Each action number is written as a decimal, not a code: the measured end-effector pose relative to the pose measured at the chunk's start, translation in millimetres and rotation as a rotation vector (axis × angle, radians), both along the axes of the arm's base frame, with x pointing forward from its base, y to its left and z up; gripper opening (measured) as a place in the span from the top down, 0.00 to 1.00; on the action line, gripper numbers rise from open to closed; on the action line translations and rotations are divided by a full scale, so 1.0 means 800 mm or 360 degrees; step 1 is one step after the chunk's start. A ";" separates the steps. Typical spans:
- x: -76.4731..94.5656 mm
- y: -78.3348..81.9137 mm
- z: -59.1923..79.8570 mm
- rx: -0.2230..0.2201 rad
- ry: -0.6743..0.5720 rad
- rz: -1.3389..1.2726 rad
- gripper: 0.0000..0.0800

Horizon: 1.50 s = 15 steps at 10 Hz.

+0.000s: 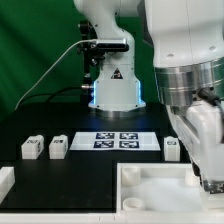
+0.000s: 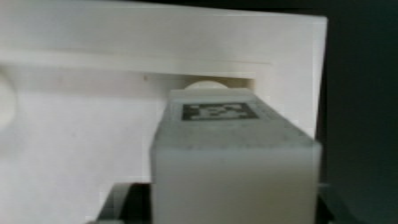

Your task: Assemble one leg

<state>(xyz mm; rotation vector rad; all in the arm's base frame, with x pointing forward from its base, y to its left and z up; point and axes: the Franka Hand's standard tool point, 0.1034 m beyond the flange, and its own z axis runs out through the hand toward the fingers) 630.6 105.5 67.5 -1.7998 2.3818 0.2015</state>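
Note:
In the wrist view my gripper (image 2: pixel 231 208) is shut on a leg (image 2: pixel 231 160), a white oblong post with a square black-and-white tag (image 2: pixel 222 112). The leg's far end sits against the large white tray (image 2: pixel 107 50), at a small round socket (image 2: pixel 210 85) under its raised rim. In the exterior view the gripper (image 1: pixel 208 178) is low over the tray (image 1: pixel 150 195) at the exterior view's right; the held leg's tagged end shows there below the hand. Two loose legs (image 1: pixel 33 147) (image 1: pixel 58 147) stand at the left and a third (image 1: pixel 172 148) beside the arm.
The marker board (image 1: pixel 118 140) lies flat in the middle of the black table in front of the robot base (image 1: pixel 113 85). A white part (image 1: pixel 5 180) shows at the exterior view's left edge. The arm's bulk fills the right side.

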 end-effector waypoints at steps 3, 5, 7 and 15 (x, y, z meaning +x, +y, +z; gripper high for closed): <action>-0.004 0.012 -0.002 -0.0012 -0.0047 0.0277 0.37; -0.003 0.021 0.002 -0.0068 -0.0154 0.0875 0.23; -0.003 0.016 0.000 -0.0081 -0.0201 0.1149 0.20; 0.002 0.013 -0.004 -0.0184 -0.0291 0.1886 0.56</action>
